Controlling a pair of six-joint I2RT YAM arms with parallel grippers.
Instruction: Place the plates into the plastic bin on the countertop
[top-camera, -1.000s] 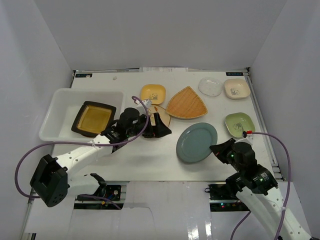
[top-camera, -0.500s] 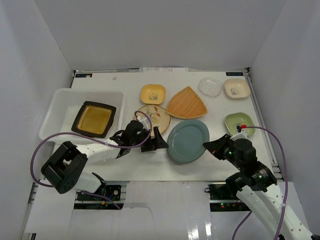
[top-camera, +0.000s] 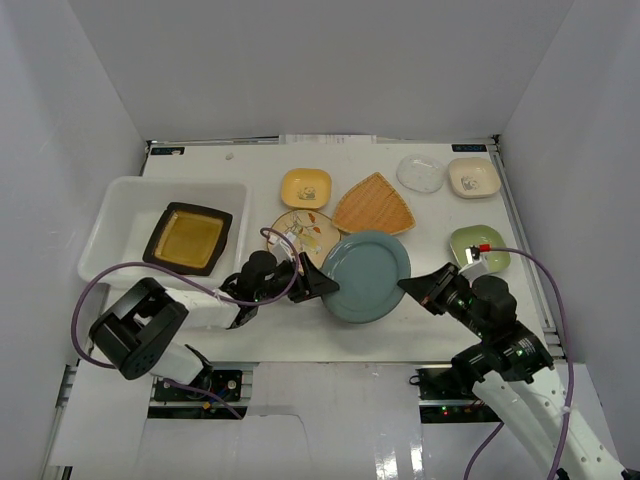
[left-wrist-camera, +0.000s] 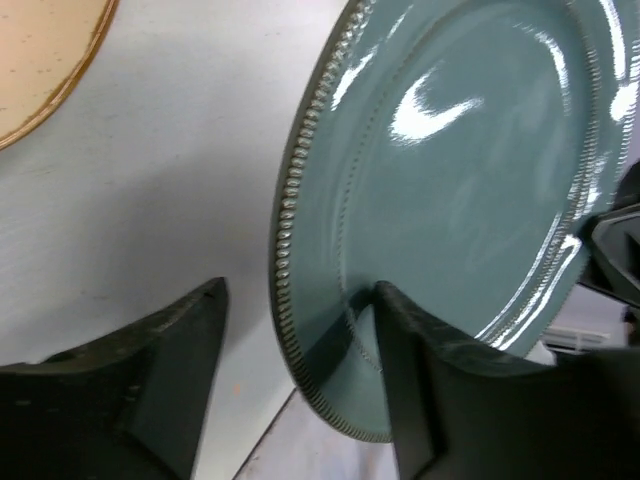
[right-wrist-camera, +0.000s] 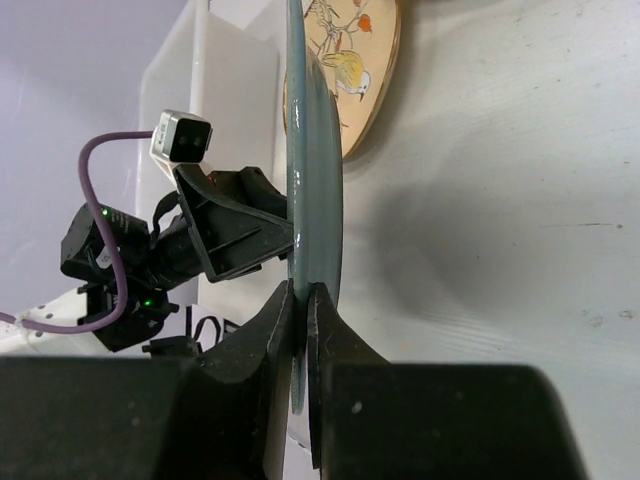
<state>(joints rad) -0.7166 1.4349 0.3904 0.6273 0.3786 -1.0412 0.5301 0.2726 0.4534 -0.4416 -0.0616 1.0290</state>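
Where our right end effector (right-wrist-camera: 300, 290) clenches the teal plate (top-camera: 368, 275) by its rim, we hold that plate tilted steeply over the worktop (top-camera: 300, 328). Our left end effector (left-wrist-camera: 300, 290) straddles the opposite rim, jaws spread, not yet gripping. Just beyond it lies the floral cream plate (top-camera: 305, 230); farther to its left, the plastic bin (top-camera: 110, 215) holds the dark square plate (top-camera: 187, 237).

Left jaws apart, right jaws pinched tight.

Floral cream plate (top-camera: 310, 228) partly behind the teal plate (top-camera: 368, 277), its right edge out of sight.
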